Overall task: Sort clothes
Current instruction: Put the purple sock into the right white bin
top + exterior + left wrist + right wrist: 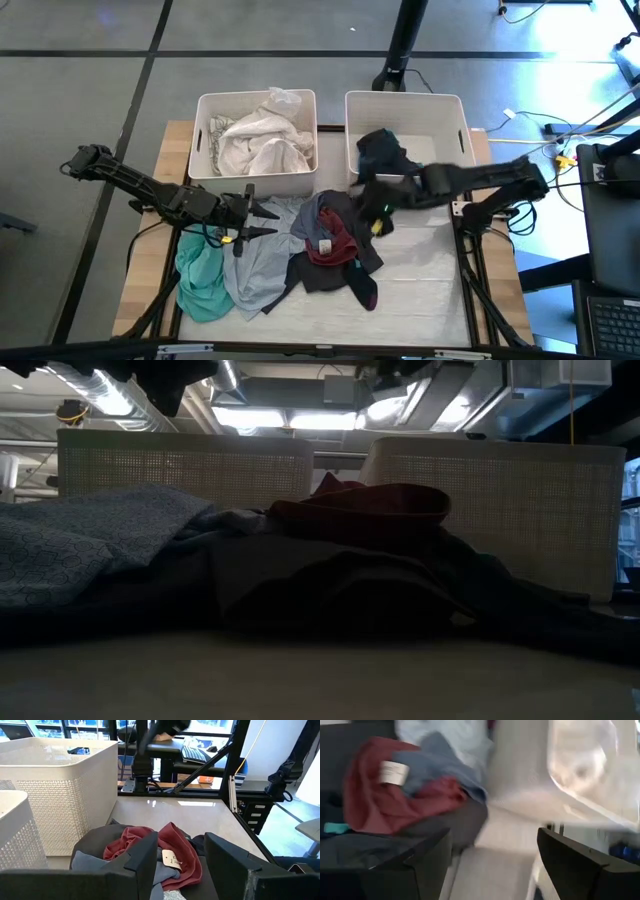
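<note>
Item: clothes [320,245], heaped mid-table at 6 o'clock of the two bins [255,140]; dark red piece [172,855] topmost (tag showing). Soft, light, likely limp; best pinched at a raised fold. Left gripper [262,218] at 9 o'clock, fingers apart, empty. Right gripper [372,205] at 1 o'clock, fingers apart, empty.

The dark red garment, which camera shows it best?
The left wrist view: the dark red garment fills the centre, folds and white tag clear. The high view shows it small within the pile; the low view only its dim upper edge; the right wrist view blurred.
</note>
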Available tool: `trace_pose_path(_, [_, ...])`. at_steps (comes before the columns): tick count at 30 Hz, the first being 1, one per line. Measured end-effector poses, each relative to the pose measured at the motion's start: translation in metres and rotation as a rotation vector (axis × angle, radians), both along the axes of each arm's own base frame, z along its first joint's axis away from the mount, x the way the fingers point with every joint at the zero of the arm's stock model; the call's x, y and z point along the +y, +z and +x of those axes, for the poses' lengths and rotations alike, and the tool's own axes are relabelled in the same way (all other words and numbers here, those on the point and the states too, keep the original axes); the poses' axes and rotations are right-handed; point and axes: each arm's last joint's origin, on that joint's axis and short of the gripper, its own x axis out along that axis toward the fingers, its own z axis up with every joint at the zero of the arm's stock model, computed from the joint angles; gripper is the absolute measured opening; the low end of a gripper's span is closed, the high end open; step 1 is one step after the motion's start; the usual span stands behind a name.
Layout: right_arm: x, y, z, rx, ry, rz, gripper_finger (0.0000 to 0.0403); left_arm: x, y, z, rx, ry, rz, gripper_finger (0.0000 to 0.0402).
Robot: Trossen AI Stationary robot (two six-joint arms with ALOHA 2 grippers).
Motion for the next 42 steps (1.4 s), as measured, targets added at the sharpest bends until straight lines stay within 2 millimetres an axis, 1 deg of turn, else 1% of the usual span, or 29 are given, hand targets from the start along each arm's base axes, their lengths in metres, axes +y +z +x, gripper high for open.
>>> trace_pose_path(5, [0.033, -0.025, 0.022, 0.048, 0.155, -0.063, 0.0294, 0.0, 0.0, 0.0, 0.0, -0.001, 0.003, 0.0153])
trace_pose_path(10, [0.056, -0.053, 0.045, 0.076, 0.245, -0.105, 0.0294, 0.0, 0.0, 0.0, -0.001, -0.001, 0.003, 0.0153])
trace_pose_path(13, [0.066, -0.071, 0.058, 0.1, 0.309, -0.138, 0.0294, 0.0, 0.0, 0.0, -0.002, 0.0, 0.003, 0.0153])
trace_pose_path(15, [0.072, -0.084, 0.063, 0.137, 0.356, -0.156, 0.0294, 0.0, 0.0, 0.0, -0.002, 0.0, 0.003, 0.0153])
trace_pose_path(19, [0.077, -0.105, 0.076, 0.168, 0.387, -0.162, 0.0294, 0.0, 0.0, 0.0, -0.002, 0.0, 0.003, 0.0153])
trace_pose_path(24, [0.077, -0.124, 0.088, 0.184, 0.374, -0.169, 0.0294, 0.0, 0.0, 0.0, -0.002, 0.0, 0.003, 0.0153])
trace_pose_path(29, [0.069, -0.137, 0.095, 0.214, 0.339, -0.16, 0.0293, 0.0, 0.0, 0.0, -0.002, 0.0, 0.003, 0.0153])
trace_pose_path(31, [0.065, -0.142, 0.099, 0.222, 0.319, -0.148, 0.0287, 0.0, 0.0, 0.0, -0.003, 0.0, 0.003, 0.0153])
trace_pose_path(34, [0.058, -0.147, 0.102, 0.232, 0.3, -0.145, 0.0264, 0.0, 0.0, 0.0, -0.003, 0.0, 0.003, 0.0153])
trace_pose_path(37, [0.052, -0.151, 0.106, 0.232, 0.275, -0.134, 0.023, 0.0, 0.0, 0.0, -0.003, 0.0, 0.003, 0.0153])
trace_pose_path(42, [0.043, -0.157, 0.11, 0.252, 0.25, -0.066, 0.0176, 0.0, 0.0, 0.0, -0.005, 0.0, 0.01, 0.0153])
